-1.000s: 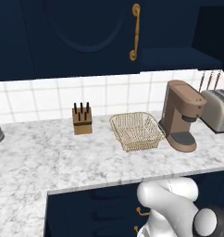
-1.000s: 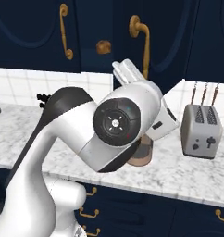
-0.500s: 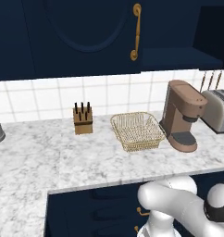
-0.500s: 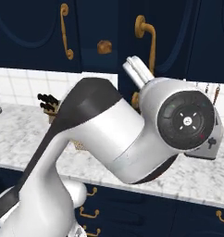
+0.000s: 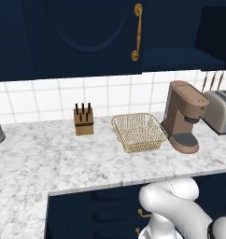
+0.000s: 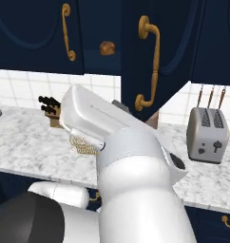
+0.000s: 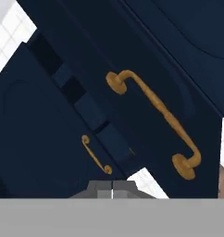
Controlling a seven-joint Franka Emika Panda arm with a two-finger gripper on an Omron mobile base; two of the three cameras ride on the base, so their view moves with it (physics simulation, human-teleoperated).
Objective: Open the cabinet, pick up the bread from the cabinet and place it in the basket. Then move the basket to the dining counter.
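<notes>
Setting, left base view: white marble counter [image 5: 35, 158] with grey veins ran under a white tiled wall, navy fronts below it.
Cabinet, left base view: the cabinet [image 5: 82, 42] hung dark navy above the counter, its arched left door shut, a long brass handle [image 5: 137, 31] upright on it.
Basket, left base view: the basket [image 5: 138, 132] of pale gold mesh stood on the counter, between a knife block [image 5: 83, 120] on its left and a brown coffee machine [image 5: 185, 115] just beside it on the right.
Toaster, left base view: a grey toaster [image 5: 219, 110] sat near the right edge, beyond the coffee machine.
Arm, left base view: the white arm [image 5: 173, 212] rose at the lower right, in front of the navy drawers.
Cabinet door, right base view: the right-hand door [image 6: 157, 52] stood swung out toward the camera, its curved brass handle [image 6: 151, 66] facing forward.
Bread, right base view: the bread [image 6: 107, 48], a small brown lump, lay inside the cabinet in the gap between the two doors, well above the counter.
Basket, right base view: mostly hidden behind the arm; a strip of gold mesh showed at the arm's edge.
Cabinet, hand view: two navy doors crossed the picture at a tilt, one brass handle large and near, a second small and farther off.
Gripper, hand view: the gripper [image 7: 112, 190] had its two tips pressed together with nothing between them, apart from both handles.
</notes>
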